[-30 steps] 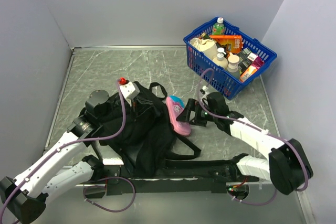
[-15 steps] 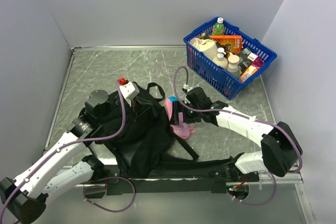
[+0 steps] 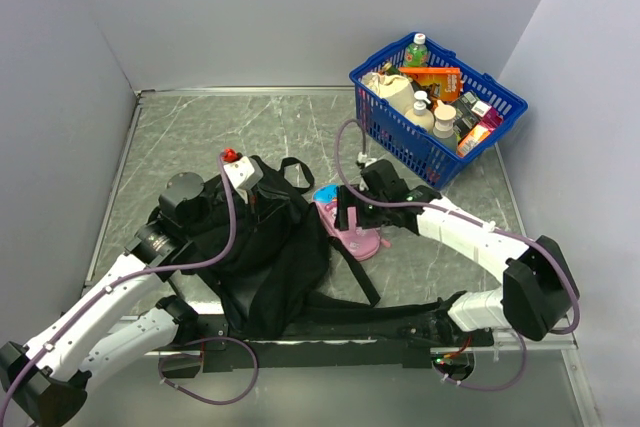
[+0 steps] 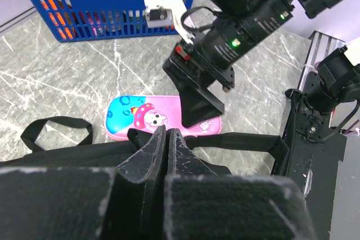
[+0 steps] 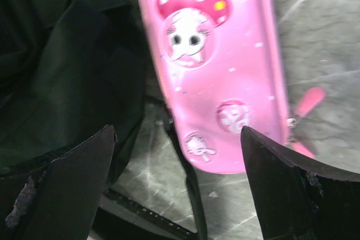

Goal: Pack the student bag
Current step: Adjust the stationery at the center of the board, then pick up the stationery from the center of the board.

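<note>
moved over pink case (image 4: 146,117): right end effector (image 5: 175,139), spread | left end effector (image 4: 167,134) pinching bag (image 3: 270,262)

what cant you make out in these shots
Inside of the student bag: top external, its own folds cover the opening.
Whether the shut left gripper pinches bag fabric: left wrist, black on black.
Top end of the pencil case: right wrist, cut by frame edge.
Labels in blue basket: top external, too small.
</note>
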`<move>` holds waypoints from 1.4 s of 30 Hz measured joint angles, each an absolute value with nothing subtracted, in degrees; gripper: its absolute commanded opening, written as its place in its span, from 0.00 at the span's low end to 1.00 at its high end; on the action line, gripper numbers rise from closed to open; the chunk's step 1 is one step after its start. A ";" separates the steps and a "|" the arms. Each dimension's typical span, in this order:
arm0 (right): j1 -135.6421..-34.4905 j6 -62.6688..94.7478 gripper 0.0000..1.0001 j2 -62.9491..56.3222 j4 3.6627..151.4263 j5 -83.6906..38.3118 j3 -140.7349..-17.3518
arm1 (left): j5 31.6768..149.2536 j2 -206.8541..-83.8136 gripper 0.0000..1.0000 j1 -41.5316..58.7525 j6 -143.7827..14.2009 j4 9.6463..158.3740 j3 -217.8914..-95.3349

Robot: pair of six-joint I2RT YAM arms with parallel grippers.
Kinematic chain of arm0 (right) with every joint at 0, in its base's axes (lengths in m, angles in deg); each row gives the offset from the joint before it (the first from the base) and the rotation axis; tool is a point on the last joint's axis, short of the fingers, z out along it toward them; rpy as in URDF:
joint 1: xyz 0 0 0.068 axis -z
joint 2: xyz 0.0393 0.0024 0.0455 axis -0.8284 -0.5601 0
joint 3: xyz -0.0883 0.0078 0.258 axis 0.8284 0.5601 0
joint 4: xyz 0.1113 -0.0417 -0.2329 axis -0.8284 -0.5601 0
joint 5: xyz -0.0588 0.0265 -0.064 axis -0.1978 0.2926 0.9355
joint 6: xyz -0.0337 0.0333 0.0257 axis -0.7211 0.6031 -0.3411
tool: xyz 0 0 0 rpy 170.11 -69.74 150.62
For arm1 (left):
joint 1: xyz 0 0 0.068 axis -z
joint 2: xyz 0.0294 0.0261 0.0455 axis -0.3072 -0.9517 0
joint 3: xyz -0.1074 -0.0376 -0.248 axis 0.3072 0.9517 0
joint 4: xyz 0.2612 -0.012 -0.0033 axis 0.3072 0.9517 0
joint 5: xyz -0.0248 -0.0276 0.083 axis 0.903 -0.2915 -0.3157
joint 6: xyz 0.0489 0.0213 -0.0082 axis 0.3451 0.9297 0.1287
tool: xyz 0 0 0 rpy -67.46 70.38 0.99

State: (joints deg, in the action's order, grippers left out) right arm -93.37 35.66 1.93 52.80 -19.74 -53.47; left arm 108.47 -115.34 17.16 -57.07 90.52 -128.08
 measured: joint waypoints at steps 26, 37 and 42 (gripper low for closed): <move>-75.03 36.01 1.00 -16.62 78.65 -46.66 -48.42 | 108.49 -114.75 0.01 16.79 -56.89 91.50 -128.08; -73.65 44.71 1.00 -17.26 100.77 -58.82 -38.06 | 108.73 -114.79 0.01 16.68 -56.92 91.46 -128.08; -72.80 51.11 1.00 -11.62 106.06 -61.68 -30.63 | 108.95 -114.79 0.01 16.68 -56.92 91.48 -128.08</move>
